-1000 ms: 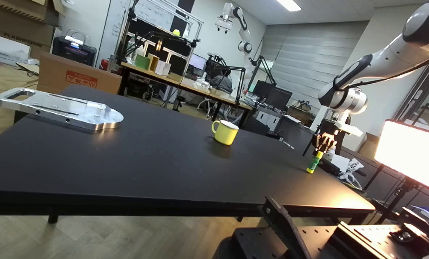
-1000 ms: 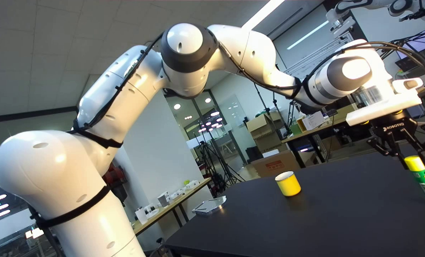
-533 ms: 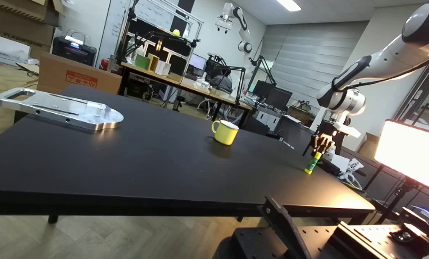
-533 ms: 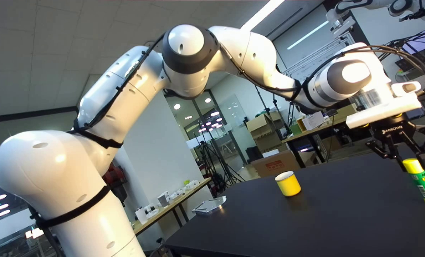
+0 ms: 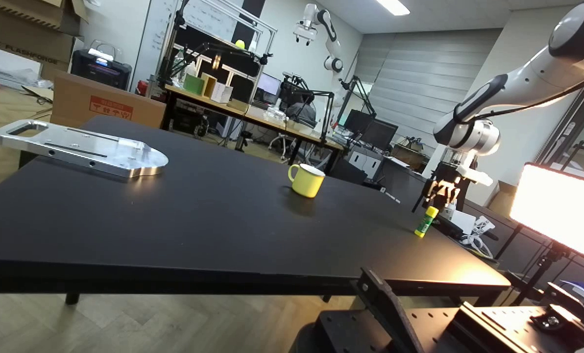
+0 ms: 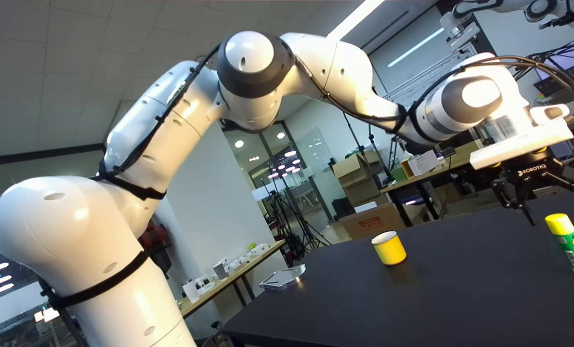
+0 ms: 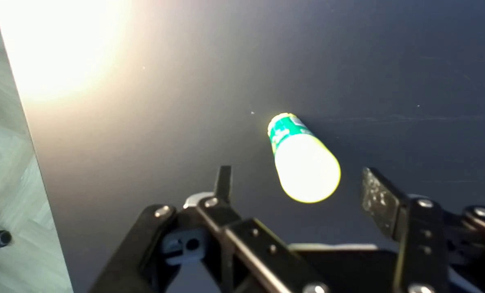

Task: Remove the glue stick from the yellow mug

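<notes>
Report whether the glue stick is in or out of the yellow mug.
Out. In both exterior views the glue stick stands on the black table, well apart from the yellow mug.

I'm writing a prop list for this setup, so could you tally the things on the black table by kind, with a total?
Yellow mug: 1
Glue stick: 1, green with yellow ends
Silvery metal plate: 1, with a slot at one end
Total: 3

The arm [image 6: 332,58] arches over, tool [image 7: 297,177] pointing down, fingers [image 7: 379,199] spread apart.
</notes>
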Controlling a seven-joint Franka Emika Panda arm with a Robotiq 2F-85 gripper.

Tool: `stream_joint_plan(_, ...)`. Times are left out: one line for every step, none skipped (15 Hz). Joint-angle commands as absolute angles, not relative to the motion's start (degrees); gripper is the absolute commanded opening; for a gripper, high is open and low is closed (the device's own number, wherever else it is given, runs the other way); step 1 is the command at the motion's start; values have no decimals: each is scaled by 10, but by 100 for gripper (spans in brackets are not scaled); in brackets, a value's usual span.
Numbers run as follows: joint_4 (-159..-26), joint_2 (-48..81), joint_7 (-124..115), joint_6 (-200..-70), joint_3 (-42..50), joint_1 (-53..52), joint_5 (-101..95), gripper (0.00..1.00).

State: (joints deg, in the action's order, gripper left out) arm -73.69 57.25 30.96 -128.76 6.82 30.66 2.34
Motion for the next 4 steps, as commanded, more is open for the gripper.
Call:
stream_joint_plan(-755, 544, 327, -1281, 71, 309, 19, 100)
stream_joint_plan(-732, 568, 315, -1284, 64, 312, 16, 95)
stream_joint_plan(-732, 566, 319, -1284, 65, 312, 16, 100)
stream_joint_plan(-733, 564, 321, -1283, 66, 312, 16, 100)
